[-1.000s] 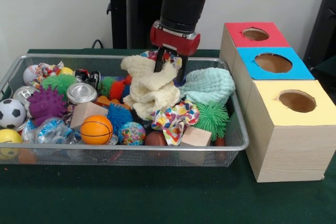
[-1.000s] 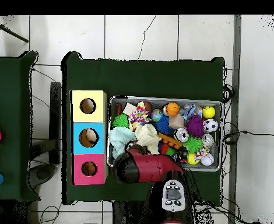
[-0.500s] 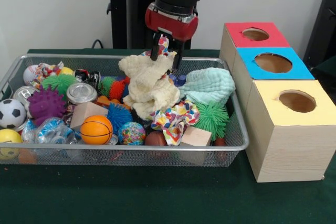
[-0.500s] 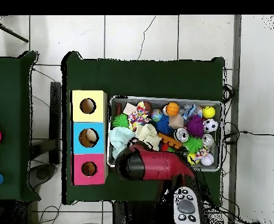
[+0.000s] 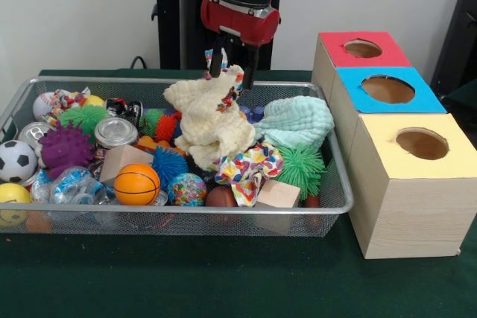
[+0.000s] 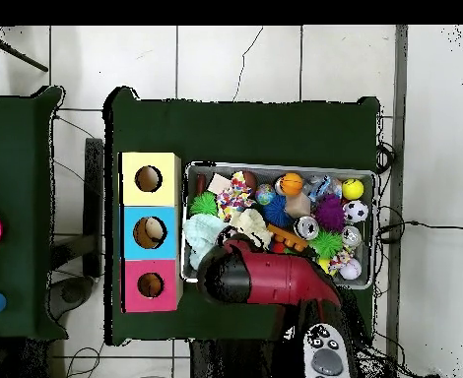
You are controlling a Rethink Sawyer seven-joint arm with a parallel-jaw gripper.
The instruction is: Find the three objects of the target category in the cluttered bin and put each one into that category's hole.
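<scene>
My gripper (image 5: 230, 74) is shut on the top of a cream cloth (image 5: 212, 121), whose upper end is pulled up above the heap while its lower folds rest in the wire bin (image 5: 186, 212). A scrap of multicoloured fabric shows between the fingers (image 5: 215, 65). Beside it lie a mint cloth (image 5: 298, 121) and a patterned cloth (image 5: 250, 165). In the overhead view the red arm (image 6: 270, 281) covers the gripper; the cream cloth (image 6: 250, 226) and mint cloth (image 6: 201, 233) show at its edge.
The bin also holds balls, spiky toys, cans and wooden blocks (image 5: 277, 193). Three boxes with round holes stand beside it: red (image 5: 363, 50), blue (image 5: 387, 88) and yellow (image 5: 421, 143). Overhead, the blue box's hole (image 6: 149, 232) has something inside.
The gripper has risen and shifted slightly left in the front view, drawing the top of the cream cloth up with it. The other bin contents have not moved.
</scene>
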